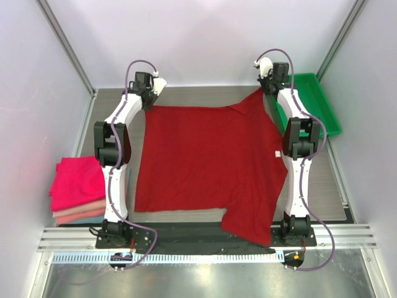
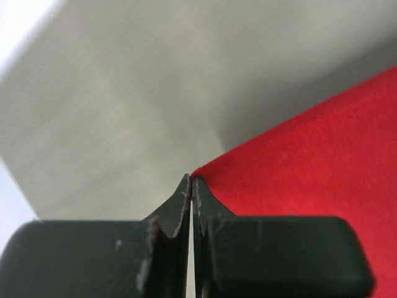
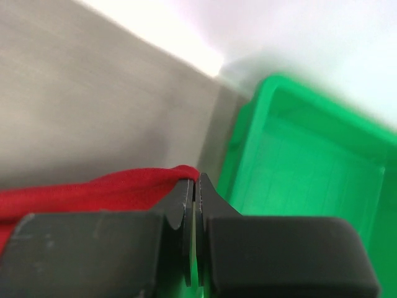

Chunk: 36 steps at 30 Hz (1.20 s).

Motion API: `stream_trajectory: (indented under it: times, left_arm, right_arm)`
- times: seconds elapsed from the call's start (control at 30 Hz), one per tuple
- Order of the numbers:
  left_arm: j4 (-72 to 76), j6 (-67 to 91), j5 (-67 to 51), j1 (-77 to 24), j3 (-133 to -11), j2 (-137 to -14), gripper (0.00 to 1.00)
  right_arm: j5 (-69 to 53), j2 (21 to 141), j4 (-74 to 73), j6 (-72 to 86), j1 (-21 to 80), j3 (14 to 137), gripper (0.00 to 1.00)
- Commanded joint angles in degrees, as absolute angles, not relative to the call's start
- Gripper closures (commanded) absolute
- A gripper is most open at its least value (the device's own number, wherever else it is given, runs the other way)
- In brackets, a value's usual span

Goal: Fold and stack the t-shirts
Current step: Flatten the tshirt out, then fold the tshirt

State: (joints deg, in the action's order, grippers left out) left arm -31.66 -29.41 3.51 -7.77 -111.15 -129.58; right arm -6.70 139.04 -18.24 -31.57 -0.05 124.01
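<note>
Now, left hand (image 2: 191, 183) and right hand (image 3: 196, 180) clench the crimson t-shirt (image 1: 205, 161) by barest edges at its top corners, so any pull could slip it free.

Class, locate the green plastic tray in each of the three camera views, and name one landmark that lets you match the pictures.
Top external: the green tray lies in the upper right of the picture, partly behind the right arm.
Left wrist: not in it.
Right wrist: the green tray fills the right half, just beyond the fingertips.
Shared landmark: the crimson t-shirt, red cloth visible in all three views.
</note>
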Motion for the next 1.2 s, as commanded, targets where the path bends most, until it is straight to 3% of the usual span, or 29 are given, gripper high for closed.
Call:
stream_trajectory:
  times: [0.0,0.2,0.47,0.83,1.17]
  left_arm:
    - [-30.8,-27.7,7.1,-5.6,-122.1,-133.8,1.0]
    - [-30.2,-28.8,9.2,-4.5,-134.8,-142.0,1.0]
    - [-22.5,-29.7,7.5,-4.3,-138.4,-145.1,1.0]
    - [-24.3,-29.3,4.0,-6.7,-127.8,-136.3,1.0]
    - [-25.5,-30.4,7.1,-6.7,-126.7,-132.9,1.0]
  right_arm:
    - [-4.6,142.0,-15.2,-29.3,0.0,135.1,0.99]
    - [-4.2,148.4,-7.9,-28.4,2.2,140.8,0.99]
    - [-3.2,151.7,-3.4,-29.0,3.8,144.8,0.99]
    - [-0.8,142.7,-3.9,-30.6,3.9,134.5,0.99]
    - [-1.4,136.4,-7.5,-28.8,3.0,131.5,0.99]
